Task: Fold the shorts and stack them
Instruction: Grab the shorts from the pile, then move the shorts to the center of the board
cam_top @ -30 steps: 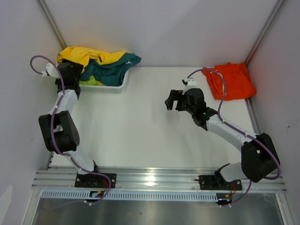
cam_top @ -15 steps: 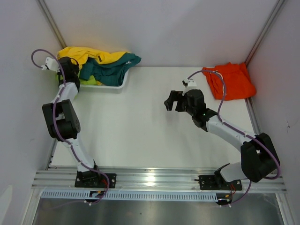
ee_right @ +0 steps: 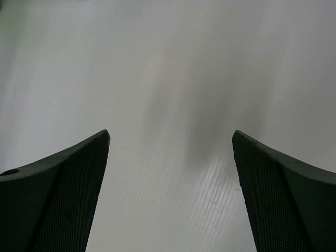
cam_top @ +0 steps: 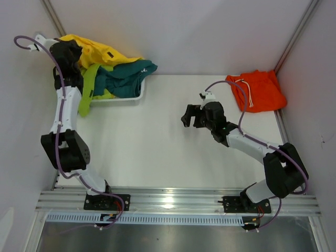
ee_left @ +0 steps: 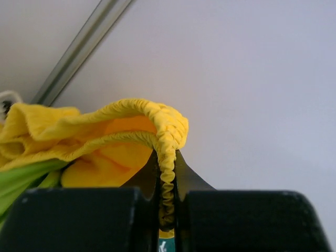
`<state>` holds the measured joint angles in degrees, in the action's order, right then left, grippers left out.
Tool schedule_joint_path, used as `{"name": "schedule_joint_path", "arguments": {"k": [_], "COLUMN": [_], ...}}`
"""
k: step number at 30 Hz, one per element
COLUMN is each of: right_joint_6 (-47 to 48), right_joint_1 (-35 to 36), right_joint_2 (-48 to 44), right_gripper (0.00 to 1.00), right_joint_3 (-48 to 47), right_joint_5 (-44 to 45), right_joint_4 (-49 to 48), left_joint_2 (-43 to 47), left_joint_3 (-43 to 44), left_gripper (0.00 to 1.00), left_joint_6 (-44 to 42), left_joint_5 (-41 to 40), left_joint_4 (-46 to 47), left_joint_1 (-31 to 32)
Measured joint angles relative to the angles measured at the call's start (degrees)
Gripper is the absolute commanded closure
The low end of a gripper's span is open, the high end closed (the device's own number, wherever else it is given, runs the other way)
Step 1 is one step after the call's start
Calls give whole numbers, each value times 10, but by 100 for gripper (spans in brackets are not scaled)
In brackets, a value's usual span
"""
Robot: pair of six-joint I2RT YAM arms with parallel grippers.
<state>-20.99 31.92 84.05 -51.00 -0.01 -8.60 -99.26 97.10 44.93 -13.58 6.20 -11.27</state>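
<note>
My left gripper (cam_top: 65,50) is raised at the back left, shut on the gathered waistband of the yellow shorts (cam_top: 100,52). In the left wrist view the elastic edge of the yellow shorts (ee_left: 121,157) is pinched between the gripper (ee_left: 167,173) jaws. A lime-green pair (cam_top: 86,92) hangs down over the rim of the basket, also showing as green cloth (ee_left: 21,178). Teal shorts (cam_top: 126,76) lie in the basket. An orange pair (cam_top: 257,89) with a white drawstring lies at the back right. My right gripper (cam_top: 188,115) hovers open over the bare table, nothing between its fingers (ee_right: 170,136).
The white plastic basket (cam_top: 134,97) stands at the back left against the wall. Metal frame posts (cam_top: 294,37) rise at both back corners. White walls close in the left, back and right sides.
The left gripper shut on the yellow shorts and rose toward the back left, lifting them and dragging the lime-green pair over the basket rim. The right gripper drifted slightly left.
</note>
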Motion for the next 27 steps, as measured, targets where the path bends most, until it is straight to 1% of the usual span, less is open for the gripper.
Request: {"name": "schedule_joint_path", "arguments": {"k": [3,6,8,11,14,17,21,23,26,27], "right_joint_6": [0,0,1,3,6,12,18,17,11,7], "right_joint_1": [3,4,5,8,14,17,22,29,49,58], "right_joint_2": [12,12,11,5,-2,-9,-8,16,80,104], "right_gripper": [0,1,1,1,1,2,4,6,7,10], "right_joint_3": [0,0,3,17,24,24,23,5,-37,-50], "right_joint_5": [-3,-7,-13,-29,-42,-58,-96,-115,-140,-149], "right_joint_4": [1,-4,-15,-34,-41,-52,-71,-73,-85,-91], "left_joint_2": [32,79,113,153,178,178,182,192,207,211], "left_joint_3": [3,-18,-34,-36,-9,59,121,129,131,132], "left_gripper": [100,100,100,100,100,100,100,100,100,100], "left_joint_6": [0,-10,-27,-65,-96,-121,-138,-140,-140,-140], "left_joint_5": [17,17,16,16,19,18,18,20,22,23], "left_joint_4": [-9,-11,-13,-10,-13,-22,-11,-3,7,12], "left_joint_1": [7,29,58,111,151,154,150,150,150,150]}}
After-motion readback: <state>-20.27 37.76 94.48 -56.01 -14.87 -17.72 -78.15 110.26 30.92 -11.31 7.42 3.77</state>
